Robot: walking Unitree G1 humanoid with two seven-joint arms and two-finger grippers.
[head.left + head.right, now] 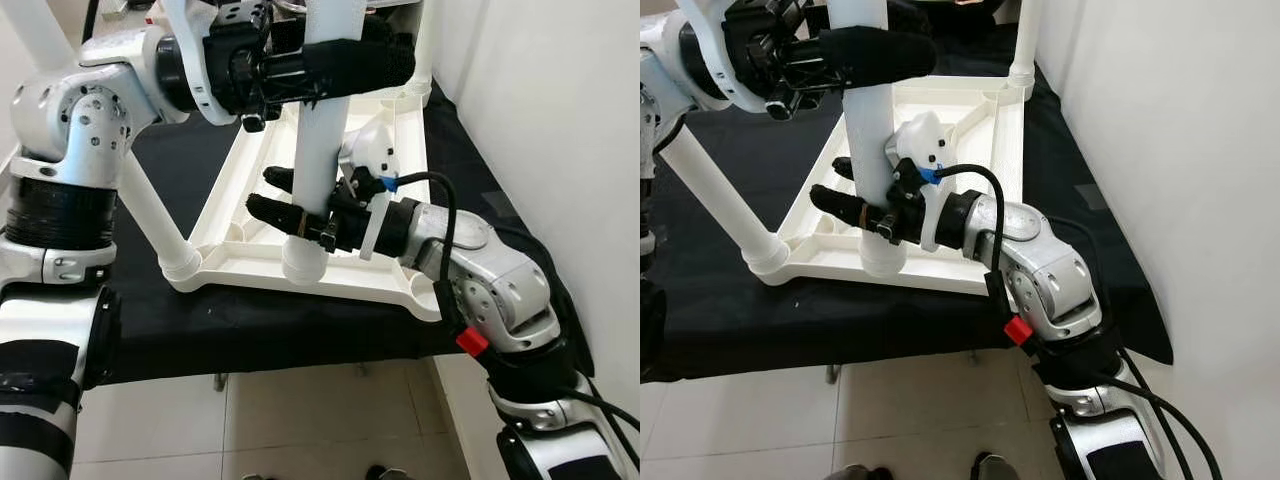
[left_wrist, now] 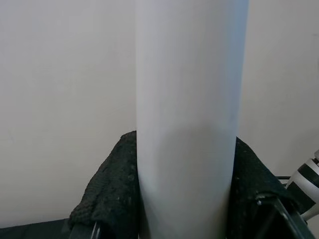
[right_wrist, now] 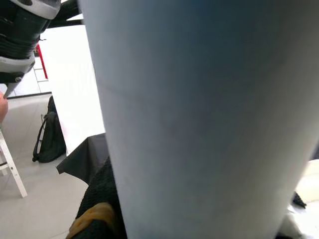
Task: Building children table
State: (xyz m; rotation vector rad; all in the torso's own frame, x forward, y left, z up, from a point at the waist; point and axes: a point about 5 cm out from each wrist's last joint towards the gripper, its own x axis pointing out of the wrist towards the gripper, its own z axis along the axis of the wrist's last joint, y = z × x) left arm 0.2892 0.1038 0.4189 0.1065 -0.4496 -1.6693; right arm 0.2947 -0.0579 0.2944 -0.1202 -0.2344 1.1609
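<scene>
Two grippers clamp one white table leg [image 1: 318, 130]: the left gripper [image 1: 340, 60] closed around it high up, the right gripper [image 1: 290, 205] closed around it lower, near its lower end, which hangs in the air over the upturned white tabletop [image 1: 330, 265] on the black cloth [image 1: 250, 325]. To seat it well, keep the leg upright, bring it over its socket and press straight down, both grips firm.

A broad white table leg [image 2: 187, 114] stood upright, close to the lens, in front of a pale wall [image 2: 65, 99]. Black padded fingers [image 2: 107, 191] (fuzzy in texture) pressed against it on both sides, low down.
</scene>
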